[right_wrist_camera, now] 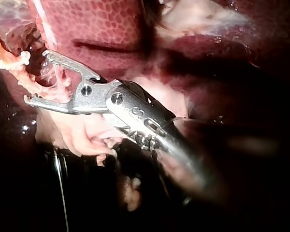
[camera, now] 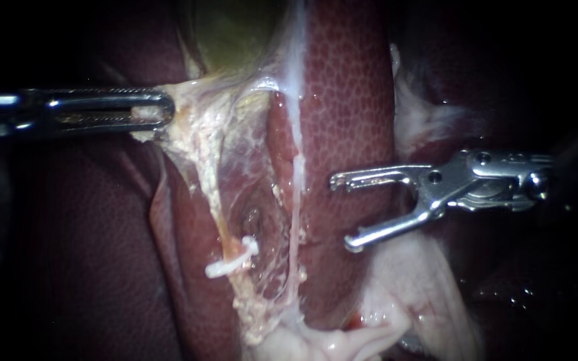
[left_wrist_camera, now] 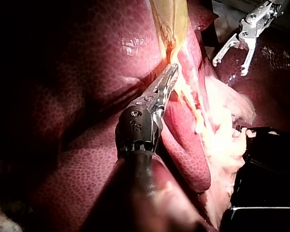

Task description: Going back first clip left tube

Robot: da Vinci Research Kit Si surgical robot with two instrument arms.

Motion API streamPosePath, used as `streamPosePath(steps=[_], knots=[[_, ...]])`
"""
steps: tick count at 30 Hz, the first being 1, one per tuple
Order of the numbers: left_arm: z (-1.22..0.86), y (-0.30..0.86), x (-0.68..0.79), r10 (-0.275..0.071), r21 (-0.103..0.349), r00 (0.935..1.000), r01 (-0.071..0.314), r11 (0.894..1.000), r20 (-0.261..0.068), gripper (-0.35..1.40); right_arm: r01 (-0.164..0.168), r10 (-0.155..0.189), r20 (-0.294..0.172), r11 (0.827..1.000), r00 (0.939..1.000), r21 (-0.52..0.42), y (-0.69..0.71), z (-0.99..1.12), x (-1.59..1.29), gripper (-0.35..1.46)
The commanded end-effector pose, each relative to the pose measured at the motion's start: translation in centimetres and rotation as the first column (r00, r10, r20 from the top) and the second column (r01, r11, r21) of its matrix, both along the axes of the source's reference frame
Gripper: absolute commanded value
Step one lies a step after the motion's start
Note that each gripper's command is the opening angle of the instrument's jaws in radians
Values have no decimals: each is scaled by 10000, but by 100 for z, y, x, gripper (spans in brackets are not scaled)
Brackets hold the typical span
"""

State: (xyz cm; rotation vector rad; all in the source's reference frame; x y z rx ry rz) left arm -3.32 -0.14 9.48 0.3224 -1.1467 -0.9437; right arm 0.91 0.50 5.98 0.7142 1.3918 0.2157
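Dark red mottled liver [camera: 349,100] lies behind. Our left instrument [camera: 167,110] clamps pale stringy tissue [camera: 199,130] to stretch the thin left tube [camera: 217,214] bearing a small white clip [camera: 234,259]; our right instrument [camera: 342,212] hovers nearby, jaws apart, empty.

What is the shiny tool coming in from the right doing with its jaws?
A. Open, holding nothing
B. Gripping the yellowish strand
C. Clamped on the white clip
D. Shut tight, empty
A: the right instrument shows a wide gap between its two jaws with nothing in it, and it sits well apart from the clip.
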Motion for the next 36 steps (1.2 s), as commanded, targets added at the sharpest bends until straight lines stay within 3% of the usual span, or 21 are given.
streamPosePath(steps=[1,13,19,29,36], knots=[[0,0,0,2,-3,10000,-2,10000,1,-35,6,-6,3,9999,10000,-142,2,-1,-1,60],[2,0,-4,-15,-13,10000,15,10000,-11,-35,-56,59,80,9995,10000,-319,7,-10,-11,60],[16,-3,-12,-21,-80,10000,22,10000,11,-35,-47,50,82,9995,10000,-327,6,-10,-13,60],[55,-13,-46,344,-50,9993,-345,9994,-155,-35,-46,48,76,9994,10000,-338,4,-12,-13,60],[69,-23,-68,584,-18,9981,-585,9983,-212,-35,-48,50,70,9994,10000,-342,3,-14,-13,60]])
